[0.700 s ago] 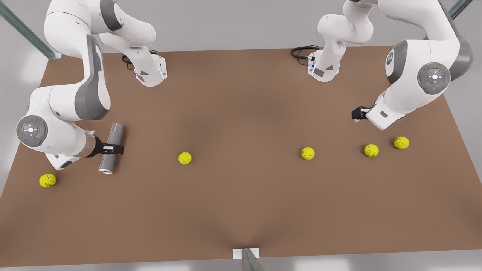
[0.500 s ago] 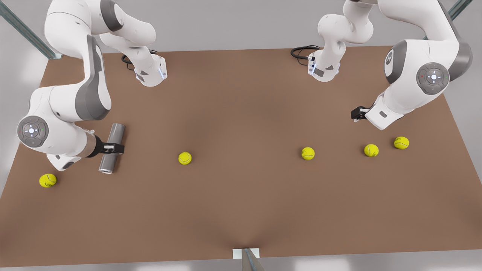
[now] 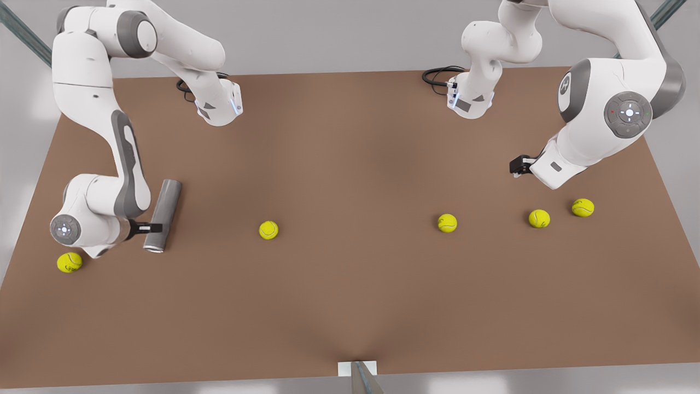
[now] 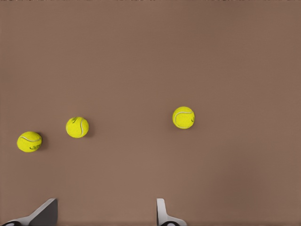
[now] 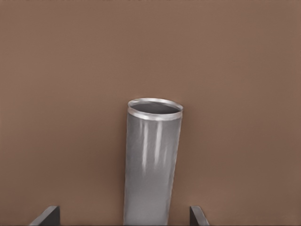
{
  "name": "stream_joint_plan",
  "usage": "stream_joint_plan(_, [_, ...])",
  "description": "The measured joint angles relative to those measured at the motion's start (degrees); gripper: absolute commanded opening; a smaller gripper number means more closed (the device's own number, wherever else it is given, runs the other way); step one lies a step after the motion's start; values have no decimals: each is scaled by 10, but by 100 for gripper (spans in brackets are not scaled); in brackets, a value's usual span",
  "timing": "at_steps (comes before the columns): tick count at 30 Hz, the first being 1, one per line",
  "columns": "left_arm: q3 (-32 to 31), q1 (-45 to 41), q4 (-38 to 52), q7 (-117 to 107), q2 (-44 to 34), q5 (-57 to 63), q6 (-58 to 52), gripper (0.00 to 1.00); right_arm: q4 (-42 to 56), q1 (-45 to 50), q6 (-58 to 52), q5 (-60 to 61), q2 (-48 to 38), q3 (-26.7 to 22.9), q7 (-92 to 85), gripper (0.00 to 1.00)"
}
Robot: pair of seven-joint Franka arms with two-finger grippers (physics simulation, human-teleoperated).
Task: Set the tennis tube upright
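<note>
The tennis tube (image 3: 168,200) is a grey cylinder lying flat on the brown table (image 3: 350,164) at the front view's left, its silvery rim (image 3: 154,249) toward the front edge. My right gripper (image 3: 151,226) is down at the tube near the rim end. In the right wrist view the tube (image 5: 151,165) runs between the gripper's (image 5: 123,216) spread fingers, which stand open and clear of its sides. My left gripper (image 3: 518,164) waits open above the table at the front view's right; its fingers (image 4: 164,215) have nothing between them.
Yellow tennis balls lie about: one (image 3: 69,262) just beside the right arm's wrist, one (image 3: 268,230) mid-left, and three (image 3: 447,222) (image 3: 539,218) (image 3: 583,207) under the left arm. The left wrist view shows those three (image 4: 183,117) (image 4: 77,127) (image 4: 29,141).
The right arm has dropped its wrist lower and toward the front edge, so its gripper has slid along the tube toward the rim end. Tube, balls and left arm stay put.
</note>
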Motion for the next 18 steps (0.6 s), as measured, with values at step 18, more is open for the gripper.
stream_joint_plan(18, [0,1,-2,-1,2,0,2,100,-129,-28,130,0,-45,17,-55,100])
